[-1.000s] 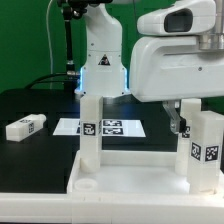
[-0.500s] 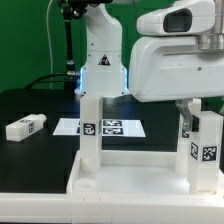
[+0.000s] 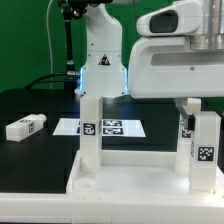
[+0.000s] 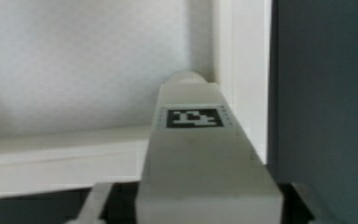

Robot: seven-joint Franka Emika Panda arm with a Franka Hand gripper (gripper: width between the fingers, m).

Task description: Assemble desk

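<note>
Gripper [image 3: 190,124]: pointing down under the big white wrist housing [image 3: 175,55], with its jaws closed onto the upright corner leg. One finger [image 3: 182,120] is pressed against the leg's side toward the exterior view's left; the other is hidden behind the leg.
Corner leg [image 3: 207,150]: white square block, upright, clamped between the jaws. Its foot is at the tabletop's corner straight below the gripper; I cannot tell whether it is seated there.
Wrist view: the same corner leg [image 4: 202,165] fills the gap between the jaws and carries a small square tag [image 4: 194,117].
Tabletop [image 3: 130,172]: white with a raised rim, lying flat beneath the gripper and stretching away from it toward the exterior view's left.
Second leg [image 3: 91,135]: upright on the tabletop, well apart from the gripper, toward the exterior view's left.
Loose leg [image 3: 25,127]: lying on its side on the black table [image 3: 30,105], off the tabletop and farthest from the gripper.
Marker board [image 3: 112,127]: flat on the table beyond the tabletop, seen between the second leg and the gripper.
Robot base [image 3: 102,55]: white, behind the marker board, well apart from the gripper.
</note>
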